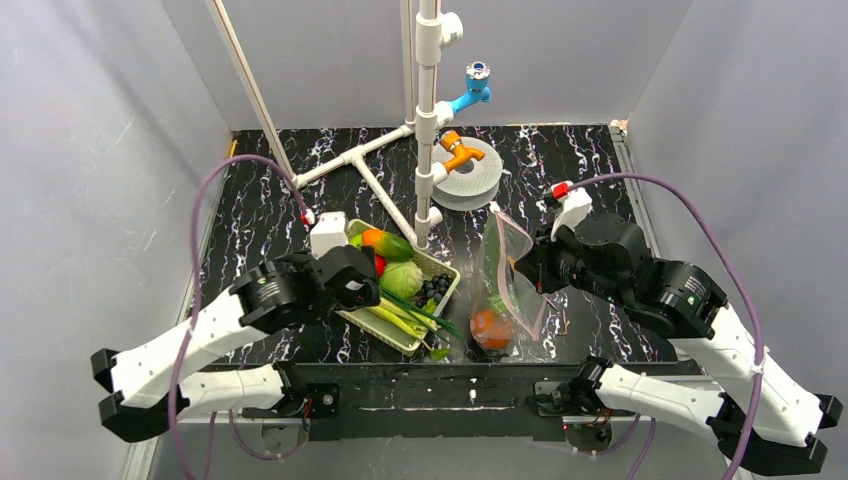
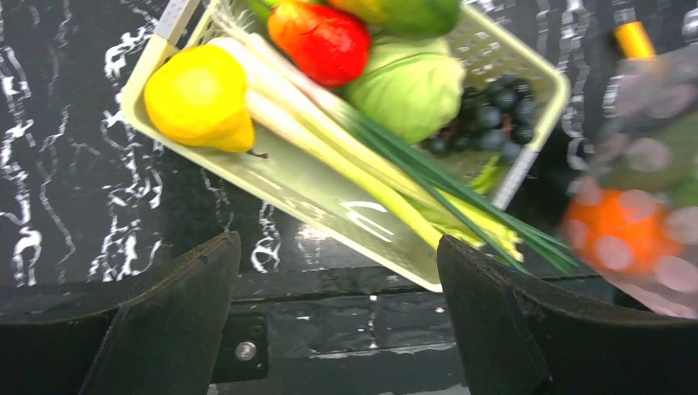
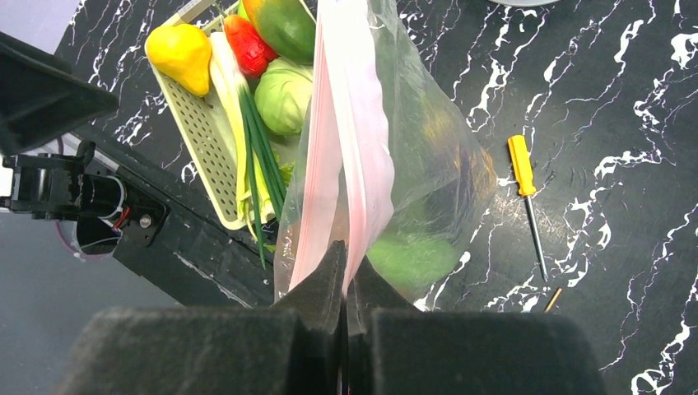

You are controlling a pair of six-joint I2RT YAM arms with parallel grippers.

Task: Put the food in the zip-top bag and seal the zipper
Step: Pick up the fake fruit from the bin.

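Clear zip-top bag (image 1: 508, 280) with pink zipper (image 3: 329, 140) pinched in right gripper (image 3: 344, 280), orange fruit (image 1: 490, 327) inside; left gripper (image 2: 336, 243) spread, empty — black marbled tabletop (image 1: 260, 220).

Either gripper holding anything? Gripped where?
The right gripper is shut on the zip-top bag, pinching its pinkish-red zipper strip at the mouth edge. The left gripper is open above the basket, holding nothing.

Probably a robotics lab test cell: plain grey walls (image 1: 90, 150) box in a black marbled desk (image 1: 260, 210) carrying a white pipe frame (image 1: 427, 120).
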